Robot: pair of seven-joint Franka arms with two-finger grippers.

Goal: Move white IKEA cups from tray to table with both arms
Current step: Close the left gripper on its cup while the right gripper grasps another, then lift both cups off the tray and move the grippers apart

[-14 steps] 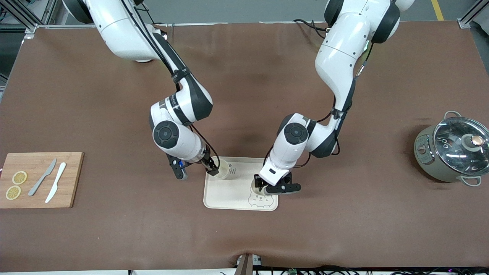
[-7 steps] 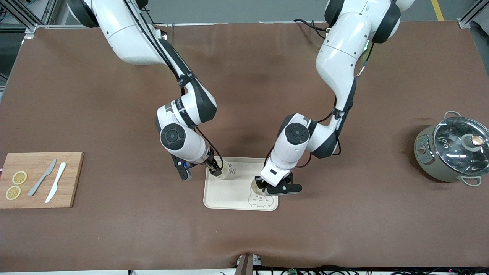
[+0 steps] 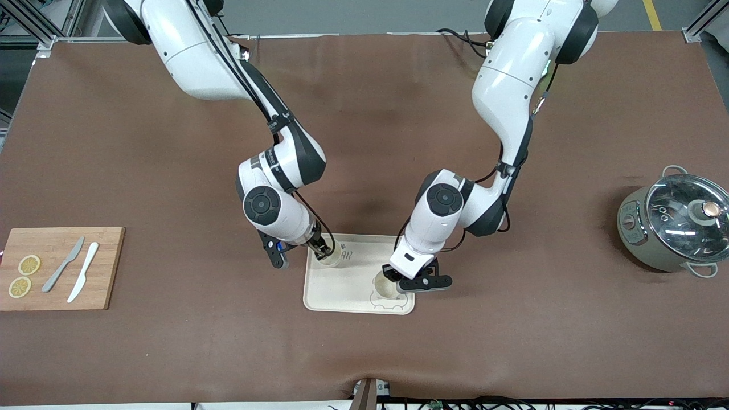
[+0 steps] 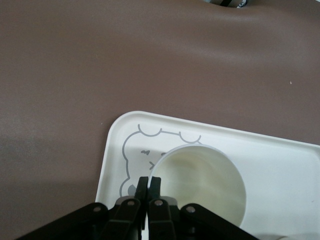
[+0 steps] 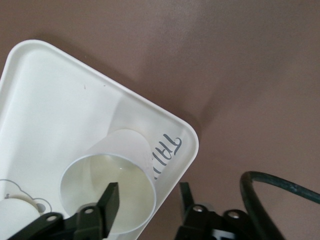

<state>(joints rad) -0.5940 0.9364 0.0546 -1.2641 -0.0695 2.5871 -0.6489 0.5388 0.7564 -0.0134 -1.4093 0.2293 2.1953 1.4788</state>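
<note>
A brown mat (image 3: 364, 353) covers the whole table, slightly rippled near the front camera's edge. Aluminium frame posts (image 3: 697, 25) stand at the table's corners by the robots' bases. Past them runs grey floor (image 3: 353, 14) with a yellow line (image 3: 652, 14). Cables (image 3: 512, 403) trail along the nearest edge. Lighting is even.

The two cups (image 3: 385, 286) (image 3: 331, 255) are creamy white with no pattern. The tray (image 3: 342, 287) is cream too, with a grey bear drawing and grey letters by the black fingers (image 5: 111, 199). The table (image 3: 171, 171) is brown. The arms are shiny white with black bands
</note>
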